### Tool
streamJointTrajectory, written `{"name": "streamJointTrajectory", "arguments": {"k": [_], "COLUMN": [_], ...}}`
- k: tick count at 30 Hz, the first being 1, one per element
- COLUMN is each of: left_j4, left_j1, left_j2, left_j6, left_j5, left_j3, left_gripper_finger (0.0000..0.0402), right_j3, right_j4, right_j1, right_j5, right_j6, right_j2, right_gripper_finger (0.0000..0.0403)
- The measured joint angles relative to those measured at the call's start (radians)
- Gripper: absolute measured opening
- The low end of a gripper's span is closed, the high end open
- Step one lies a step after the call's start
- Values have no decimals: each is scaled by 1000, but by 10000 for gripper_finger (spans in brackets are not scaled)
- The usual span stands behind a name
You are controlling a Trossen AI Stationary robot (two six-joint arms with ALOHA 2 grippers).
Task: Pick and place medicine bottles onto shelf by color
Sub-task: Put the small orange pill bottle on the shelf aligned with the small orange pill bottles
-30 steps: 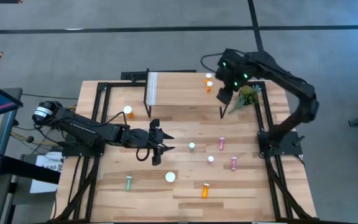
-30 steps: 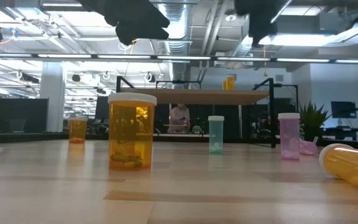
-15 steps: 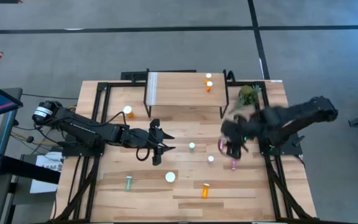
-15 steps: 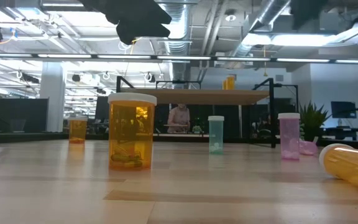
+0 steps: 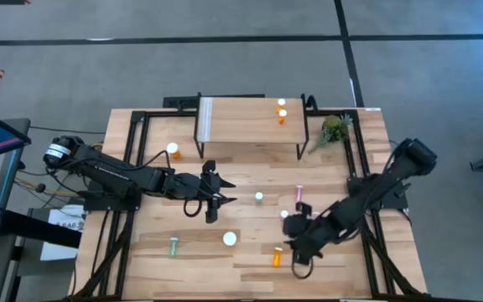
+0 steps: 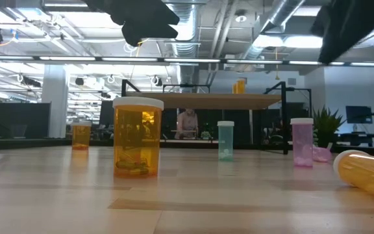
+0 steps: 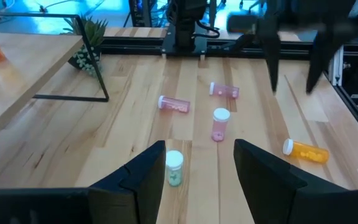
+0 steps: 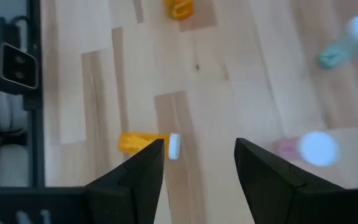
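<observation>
- The shelf [image 5: 246,122] stands at the counter's [image 5: 250,168] twelve o'clock edge, two bottles [image 5: 282,111] on its three o'clock end.
- A plant [image 5: 334,128] sits just off the shelf at three o'clock.
- The left tool [image 5: 216,201] hangs mid-counter (at nine o'clock of an upright bottle [image 5: 259,198]).
- The right tool [image 5: 298,252] hovers at five o'clock, just beside a lying bottle [image 5: 277,256].
</observation>
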Motion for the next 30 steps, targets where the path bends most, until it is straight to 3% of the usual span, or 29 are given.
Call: {"name": "streamJointTrajectory", "arguments": {"k": [5,11,14,20,24,30], "left_j4": [4,8,26,96,140,257], "left_j1": [0,0,0,-8,-31,-74], "left_j2": [0,0,0,4,31,169], "left_j6": [-4,-3,-13,-38,-72,-118], "left_j5": [0,0,3,116,90,92], "left_j3": [0,0,0,0,0,0], "left_gripper_finger": [180,180,180,180,180,180], "right_j3": [0,0,0,0,0,0], "right_j4": [27,45,59,51,55,36], "right_j1": [-1,-24,-36,-42,-35,-23], "right_j5": [-3,-7,-7,29,76,97], "right_j6": [-6,-32,-74,-114,-127,-134], "right_j2": [107,146,137,77,44,12], "right_gripper_finger": [218,218,218,218,218,218]}}
